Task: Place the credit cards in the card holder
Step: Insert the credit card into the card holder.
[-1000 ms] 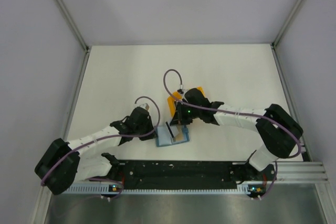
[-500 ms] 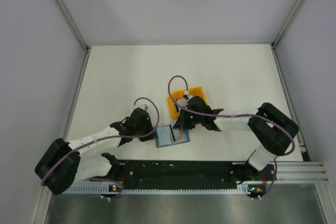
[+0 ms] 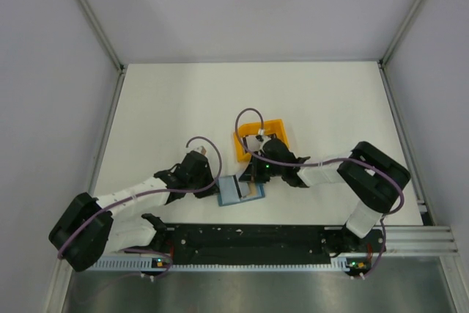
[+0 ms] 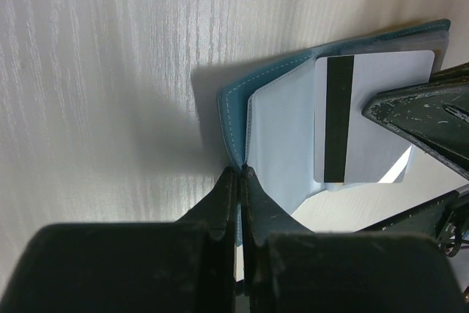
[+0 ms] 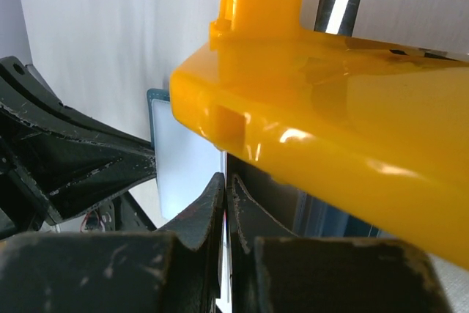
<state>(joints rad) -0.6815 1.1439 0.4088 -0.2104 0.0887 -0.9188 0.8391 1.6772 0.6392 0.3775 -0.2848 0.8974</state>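
The teal-blue card holder (image 3: 233,191) lies open on the table near the front edge. My left gripper (image 4: 239,174) is shut on its edge (image 4: 233,133), pinning it. A pale credit card with a black stripe (image 4: 366,119) sits partly over the holder's clear pocket. My right gripper (image 5: 226,179) is shut on this thin card, seen edge-on, right beside the holder (image 5: 183,159). In the top view the right gripper (image 3: 253,178) is over the holder's right side. Other cards are hidden.
The orange tray (image 3: 260,139) stands just behind the holder and fills the upper part of the right wrist view (image 5: 330,122). The white table (image 3: 183,108) is walled left and right. A black rail (image 3: 249,236) runs along the front edge.
My right arm has moved down at the holder, carrying the card. The left arm has not moved.
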